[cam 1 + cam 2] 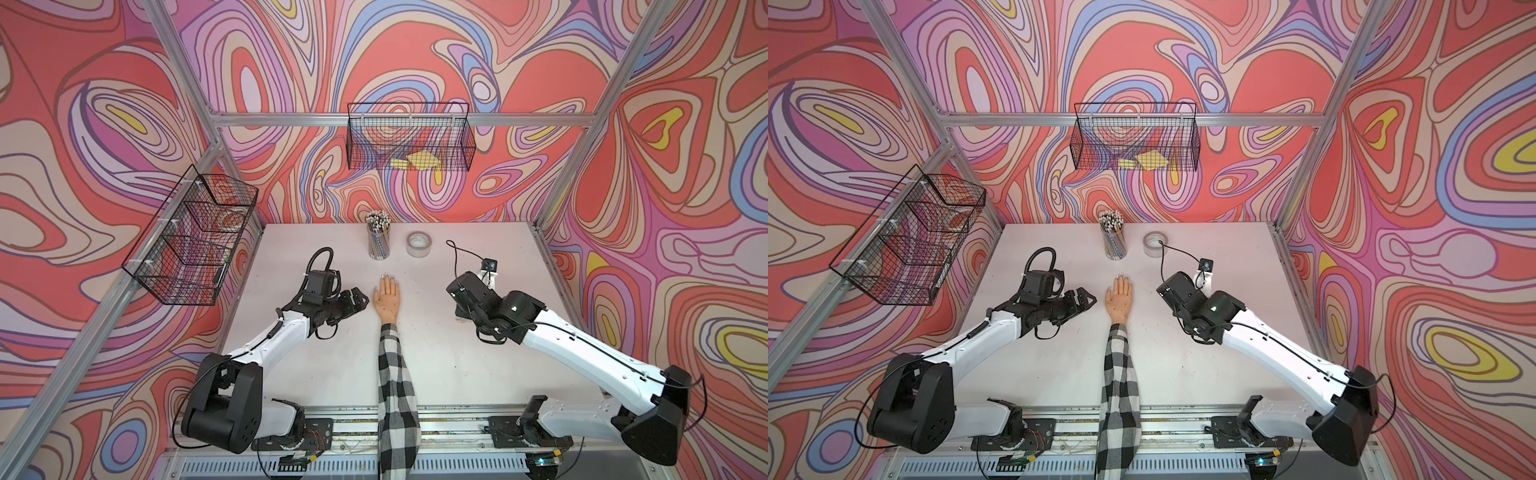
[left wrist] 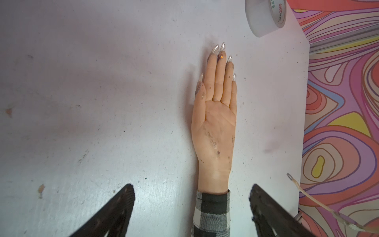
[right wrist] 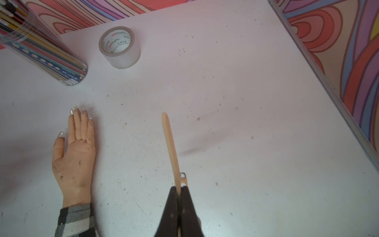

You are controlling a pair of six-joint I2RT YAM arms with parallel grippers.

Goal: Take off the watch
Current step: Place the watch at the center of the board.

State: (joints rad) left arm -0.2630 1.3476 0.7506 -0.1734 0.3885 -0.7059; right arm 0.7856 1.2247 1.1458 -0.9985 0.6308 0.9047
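The watch (image 3: 170,139) shows as a narrow cream-beige strap sticking out over the table, its small buckle (image 3: 183,175) close to the jaws. My right gripper (image 3: 180,187) is shut on it; the dial is hidden. In the left wrist view the strap (image 2: 313,198) hangs at the table's edge. The mannequin hand (image 1: 387,299) lies palm up with a bare wrist (image 2: 214,176) above a checked sleeve (image 1: 397,395). My left gripper (image 2: 191,185) is open and empty, its fingers wide apart either side of the sleeve cuff. In both top views it sits just left of the hand (image 1: 1120,300).
A grey tape roll (image 1: 418,244) and a clear cup of pencils (image 1: 378,237) stand at the back of the white table (image 1: 478,353). Wire baskets hang on the back wall (image 1: 409,137) and the left wall (image 1: 191,237). The table's right edge (image 3: 328,90) is near my right gripper.
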